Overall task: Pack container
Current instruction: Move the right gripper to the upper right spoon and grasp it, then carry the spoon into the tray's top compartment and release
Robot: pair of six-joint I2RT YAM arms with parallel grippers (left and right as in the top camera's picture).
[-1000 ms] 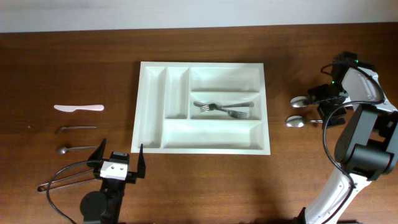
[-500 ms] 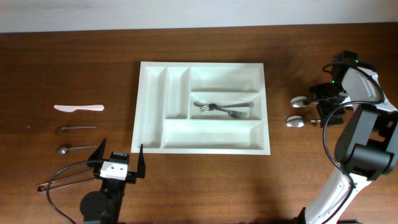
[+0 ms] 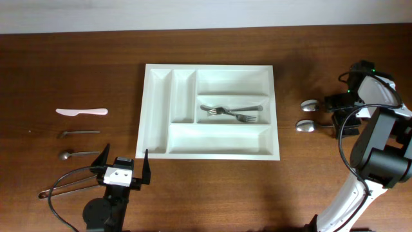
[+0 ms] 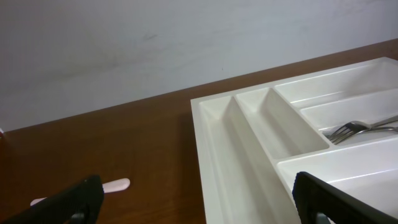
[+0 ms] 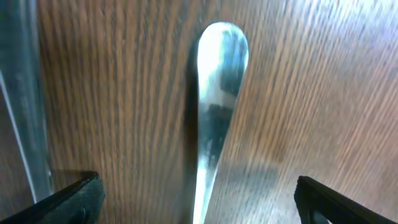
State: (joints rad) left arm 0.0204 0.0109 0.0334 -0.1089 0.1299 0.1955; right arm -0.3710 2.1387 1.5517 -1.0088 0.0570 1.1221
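Observation:
The white cutlery tray (image 3: 206, 66) lies mid-table, with two forks (image 3: 232, 113) in its middle wide compartment. Two metal spoons (image 3: 310, 104) (image 3: 304, 126) lie to its right. My right gripper (image 3: 340, 113) hovers open over their handles. In the right wrist view, one spoon handle end (image 5: 219, 93) lies between the open fingers (image 5: 196, 205), and a second handle (image 5: 22, 93) runs along the left. My left gripper (image 3: 122, 166) is open and empty at the tray's front left corner. The left wrist view shows its fingers (image 4: 199, 205), the tray (image 4: 249, 143) and the forks (image 4: 360, 127).
A pink knife (image 3: 81, 111), a small metal utensil (image 3: 78, 133) and a small spoon (image 3: 76, 154) lie in a column at the left. The knife also shows in the left wrist view (image 4: 112, 185). A cable loops beside the left arm (image 3: 64, 183).
My right arm has shifted slightly down toward the spoon handles. The left arm, tray and utensils have not moved.

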